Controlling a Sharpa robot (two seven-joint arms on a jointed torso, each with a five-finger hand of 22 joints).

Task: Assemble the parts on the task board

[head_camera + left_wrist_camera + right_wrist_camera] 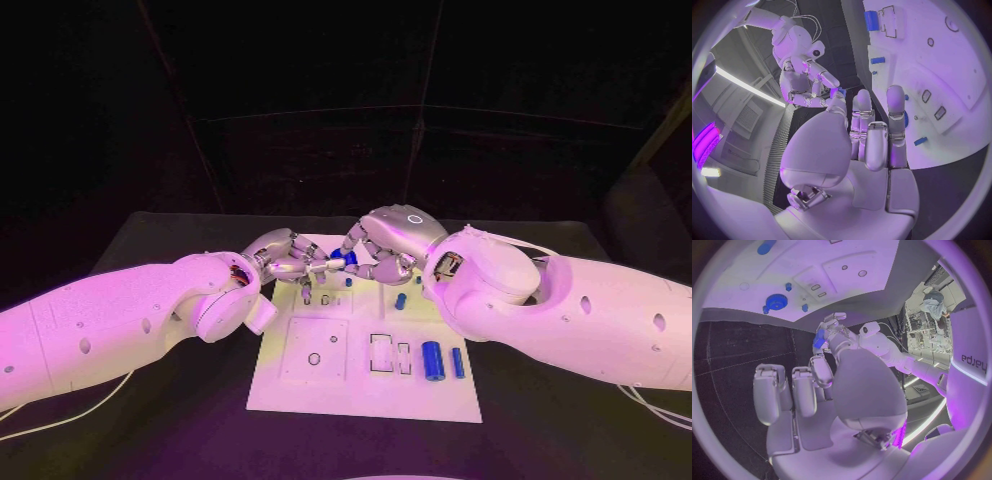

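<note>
Both hands meet above the far edge of the board, which lies on the black tabletop. A small blue part sits between their fingertips. The right robot hand and the left robot hand are both right at it, but which one truly grips it I cannot tell. On the board near the right arm lie a blue cylinder and a thinner blue pin just beside it.
</note>
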